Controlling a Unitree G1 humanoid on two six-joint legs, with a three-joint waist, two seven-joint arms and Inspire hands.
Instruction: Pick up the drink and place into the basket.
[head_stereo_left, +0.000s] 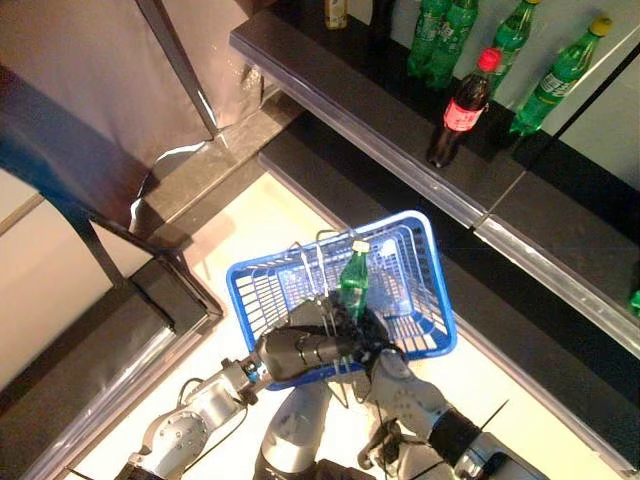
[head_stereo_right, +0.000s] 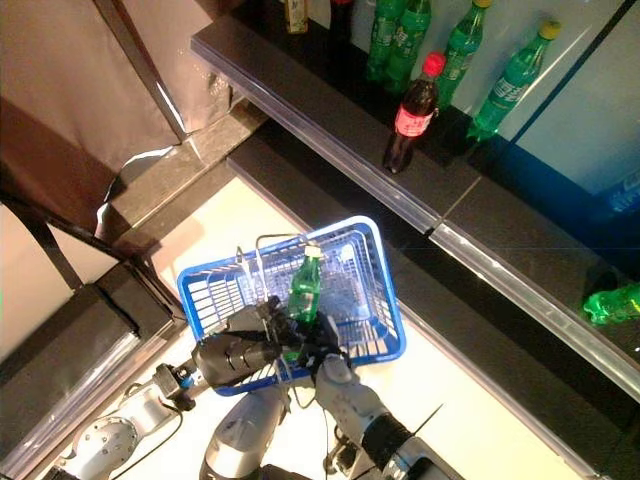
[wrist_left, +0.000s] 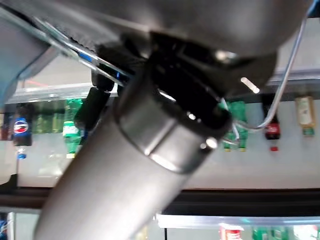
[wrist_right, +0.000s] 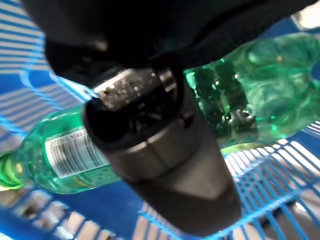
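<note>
Right now your left hand (head_stereo_left: 300, 355) sits nearest you, its dark fingers curled round the thin metal wire handles (head_stereo_left: 318, 262) of the blue plastic mesh basket (head_stereo_left: 425, 300) and carrying it above the pale floor (head_stereo_left: 250, 225). Just beside it, your right hand (head_stereo_left: 372, 335) is wrapped round the lower body of the green plastic drink bottle with a pale cap (head_stereo_left: 353, 280); the right wrist view shows the bottle (wrist_right: 65, 155) gripped, with blue mesh directly behind it. So the pick looks done, and the bottle is tilted well onto its side inside the basket, though you cannot tell whether its base already rests on the mesh. What seems left is lowering it fully and letting go. Farther off, on the dark shelf (head_stereo_left: 380, 110), a red-capped cola bottle (head_stereo_left: 462, 108) and several other green bottles (head_stereo_left: 440, 35) stand untouched
</note>
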